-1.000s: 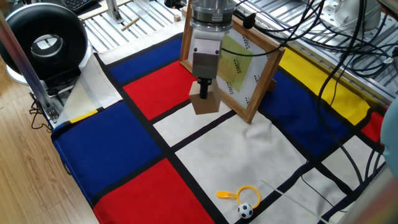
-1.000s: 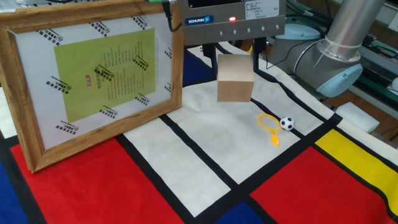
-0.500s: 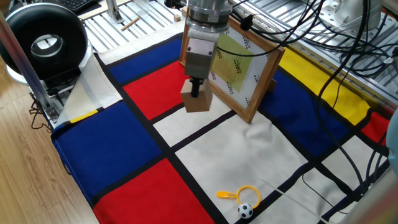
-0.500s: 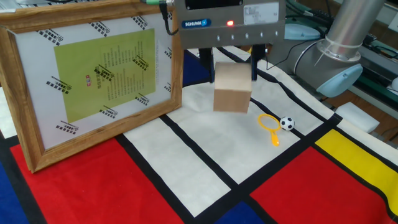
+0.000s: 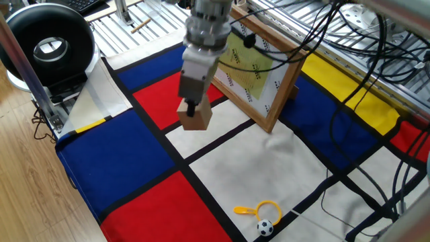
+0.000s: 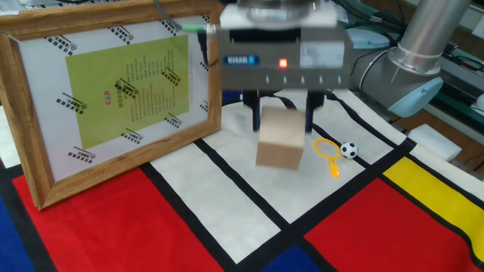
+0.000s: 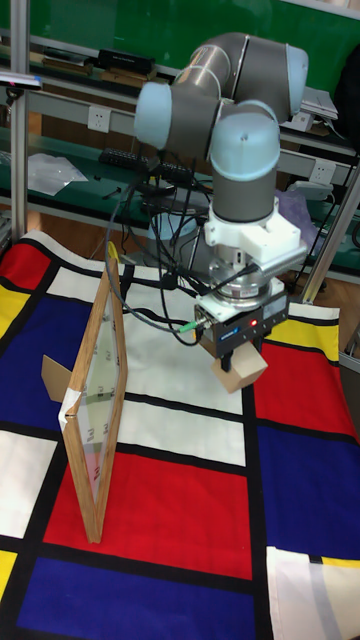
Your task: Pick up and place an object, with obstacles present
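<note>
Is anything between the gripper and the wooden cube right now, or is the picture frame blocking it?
Nothing is between them: the gripper is already shut on the wooden cube, holding it above the cloth. The picture frame stands upright off to one side, apart from the cube.

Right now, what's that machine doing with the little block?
The robot arm's gripper is shut on a small wooden cube and holds it in the air above the coloured cloth, clear of the surface. Beside it a large framed picture stands upright as an obstacle. A yellow ring and a tiny football lie on the cloth nearby, untouched.
</note>
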Controlling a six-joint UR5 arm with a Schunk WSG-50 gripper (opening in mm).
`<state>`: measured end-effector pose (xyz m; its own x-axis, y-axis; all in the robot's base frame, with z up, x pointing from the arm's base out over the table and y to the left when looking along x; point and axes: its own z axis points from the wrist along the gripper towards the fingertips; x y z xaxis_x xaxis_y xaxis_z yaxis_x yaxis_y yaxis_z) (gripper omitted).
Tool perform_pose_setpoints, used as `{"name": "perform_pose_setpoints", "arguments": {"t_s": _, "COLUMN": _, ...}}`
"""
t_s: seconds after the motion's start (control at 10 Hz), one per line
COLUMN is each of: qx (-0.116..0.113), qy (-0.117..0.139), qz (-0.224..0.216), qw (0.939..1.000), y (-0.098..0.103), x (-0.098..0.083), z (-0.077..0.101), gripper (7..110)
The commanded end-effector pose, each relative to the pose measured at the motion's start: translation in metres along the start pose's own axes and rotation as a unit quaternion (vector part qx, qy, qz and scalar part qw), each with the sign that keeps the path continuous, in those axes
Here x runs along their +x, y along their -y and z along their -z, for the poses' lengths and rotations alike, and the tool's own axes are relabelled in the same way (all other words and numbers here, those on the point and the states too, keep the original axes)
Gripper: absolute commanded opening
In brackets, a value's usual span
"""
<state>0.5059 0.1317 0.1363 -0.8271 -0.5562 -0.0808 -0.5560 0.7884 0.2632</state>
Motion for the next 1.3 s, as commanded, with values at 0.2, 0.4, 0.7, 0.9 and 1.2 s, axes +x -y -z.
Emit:
{"name": "perform_pose_setpoints", "arguments": {"t_s": 0.2, "qx": 0.032, "qy": 0.043, "qz": -0.009, "qw": 0.9985, "y": 0.021, "x": -0.016, "z": -0.038, "gripper": 7}}
{"name": "perform_pose_setpoints", "arguments": {"t_s": 0.4, "qx": 0.033, "qy": 0.048, "qz": -0.012, "qw": 0.9982, "y": 0.021, "x": -0.016, "z": -0.054, "gripper": 7}}
{"name": "perform_pose_setpoints", "arguments": {"t_s": 0.7, "qx": 0.024, "qy": 0.023, "qz": -0.028, "qw": 0.9991, "y": 0.014, "x": -0.005, "z": -0.054, "gripper": 7}}
{"name": "perform_pose_setpoints", "arguments": {"t_s": 0.9, "qx": 0.027, "qy": -0.012, "qz": -0.044, "qw": 0.9986, "y": 0.015, "x": 0.013, "z": -0.054, "gripper": 7}}
{"name": "perform_pose_setpoints", "arguments": {"t_s": 1.2, "qx": 0.02, "qy": 0.028, "qz": -0.036, "qw": 0.9987, "y": 0.013, "x": -0.008, "z": -0.054, "gripper": 7}}
